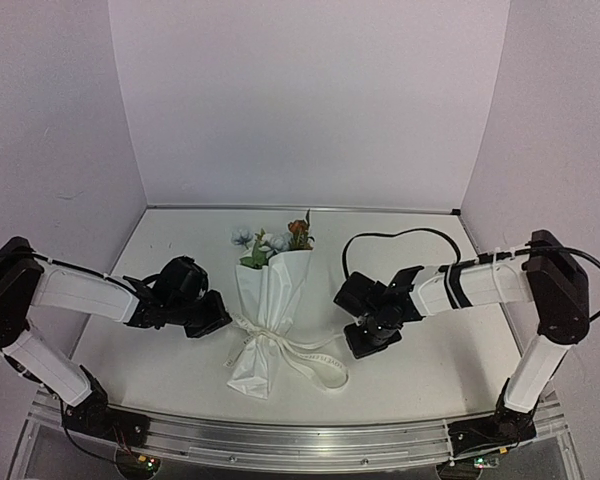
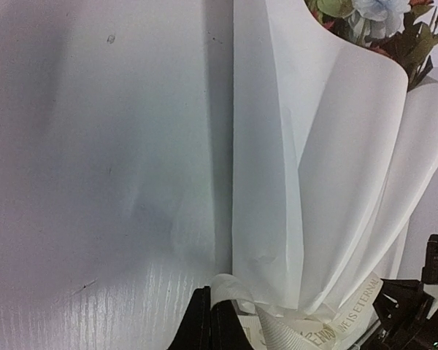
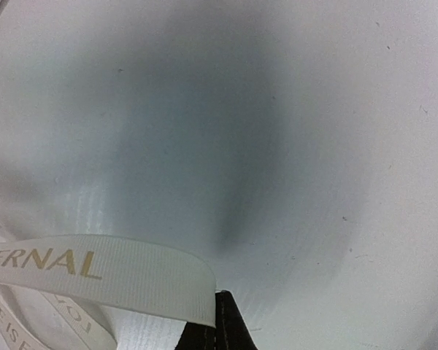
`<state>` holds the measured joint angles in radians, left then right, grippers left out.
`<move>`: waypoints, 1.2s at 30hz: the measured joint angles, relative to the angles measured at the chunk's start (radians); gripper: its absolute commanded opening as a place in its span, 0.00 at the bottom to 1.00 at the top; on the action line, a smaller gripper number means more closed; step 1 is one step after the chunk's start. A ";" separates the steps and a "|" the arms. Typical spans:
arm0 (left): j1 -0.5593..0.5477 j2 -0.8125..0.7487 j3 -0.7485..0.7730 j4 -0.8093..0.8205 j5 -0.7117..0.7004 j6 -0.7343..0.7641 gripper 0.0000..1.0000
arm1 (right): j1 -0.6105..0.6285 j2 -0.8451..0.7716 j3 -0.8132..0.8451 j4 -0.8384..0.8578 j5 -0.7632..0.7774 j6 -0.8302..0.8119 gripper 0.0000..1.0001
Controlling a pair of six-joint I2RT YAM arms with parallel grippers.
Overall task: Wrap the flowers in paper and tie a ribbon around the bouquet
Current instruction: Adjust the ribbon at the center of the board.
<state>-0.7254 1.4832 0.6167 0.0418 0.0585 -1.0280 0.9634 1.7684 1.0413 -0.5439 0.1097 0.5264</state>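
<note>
A: Where is everything lying?
B: In the middle of the table (image 1: 410,390), the paper (image 1: 270,290) is sheathing the flowers (image 1: 275,240), with the ribbon (image 1: 310,355) cinching its waist
A: Pincers?
B: The left pincer (image 1: 220,318) and the right pincer (image 1: 365,345) are each pinching a ribbon tail, probably for pulling it tight

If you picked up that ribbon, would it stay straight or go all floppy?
Probably floppy: the ribbon curls in loose loops on the table. Likely light too, since it looks thin and flat.
</note>
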 measured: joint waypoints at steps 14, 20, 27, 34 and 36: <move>0.000 0.009 0.006 -0.001 0.088 0.120 0.00 | 0.052 -0.139 0.055 -0.067 -0.145 -0.154 0.43; 0.000 0.009 0.006 -0.001 0.101 0.126 0.00 | 0.088 -0.077 0.065 -0.072 -0.240 -0.180 0.43; 0.000 0.009 0.006 -0.001 0.105 0.138 0.00 | 0.088 0.035 0.123 -0.087 -0.249 -0.206 0.41; 0.000 0.009 0.006 -0.001 0.106 0.138 0.00 | 0.089 0.113 0.194 -0.082 -0.241 -0.220 0.38; 0.000 0.009 0.006 -0.001 0.106 0.139 0.00 | 0.089 0.123 0.195 -0.085 -0.236 -0.220 0.36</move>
<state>-0.7252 1.4918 0.6228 0.0410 0.1644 -0.8894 1.0519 1.8910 1.2362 -0.6289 -0.1264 0.3065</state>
